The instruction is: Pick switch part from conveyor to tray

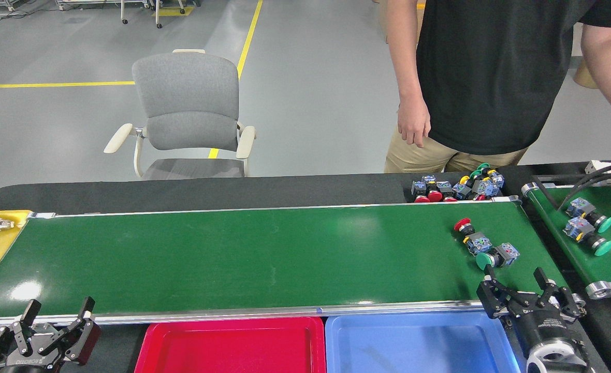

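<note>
While conveyor (233,254) carried two switch parts at right end, right gripper (518,290) hovered over near rail, fingers spread wide, empty, just short of green-capped switch (497,256). Red-capped switch (471,235) lay touching or almost touching it, on far side. Left gripper (54,321) idle at left near rail, fingers also spread, empty. Red tray (150,347) and blue tray (492,336) below rail. Risks, judged: fingers closing could catch both parts or nudge neighbour; if belt running, target may slip out of grasp line; round cap might roll away.
</note>
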`<action>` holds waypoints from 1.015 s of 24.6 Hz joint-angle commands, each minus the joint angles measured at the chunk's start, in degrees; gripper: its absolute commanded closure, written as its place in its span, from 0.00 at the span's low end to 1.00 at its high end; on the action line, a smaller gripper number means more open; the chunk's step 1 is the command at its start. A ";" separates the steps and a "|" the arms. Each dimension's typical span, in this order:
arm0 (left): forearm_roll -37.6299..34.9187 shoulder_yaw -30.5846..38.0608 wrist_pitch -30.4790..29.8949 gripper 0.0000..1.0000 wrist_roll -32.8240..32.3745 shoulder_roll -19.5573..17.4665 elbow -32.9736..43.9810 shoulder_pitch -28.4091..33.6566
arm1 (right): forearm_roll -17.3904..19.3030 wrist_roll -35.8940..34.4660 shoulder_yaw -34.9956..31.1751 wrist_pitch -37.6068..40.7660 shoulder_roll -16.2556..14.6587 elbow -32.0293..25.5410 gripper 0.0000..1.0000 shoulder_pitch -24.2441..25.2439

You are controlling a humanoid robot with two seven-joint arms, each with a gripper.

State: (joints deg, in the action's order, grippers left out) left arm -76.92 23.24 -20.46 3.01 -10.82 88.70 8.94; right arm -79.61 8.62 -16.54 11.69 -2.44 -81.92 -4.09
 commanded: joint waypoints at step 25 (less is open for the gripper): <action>-0.33 0.41 -0.02 0.00 0.24 -0.96 0.07 -0.86 | 0.42 -0.19 14.96 -5.54 -1.52 11.61 0.79 -11.81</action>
State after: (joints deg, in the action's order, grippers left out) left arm -77.17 23.31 -20.48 3.06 -10.89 88.04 8.35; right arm -79.31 9.15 -1.79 5.23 -3.60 -68.80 -15.03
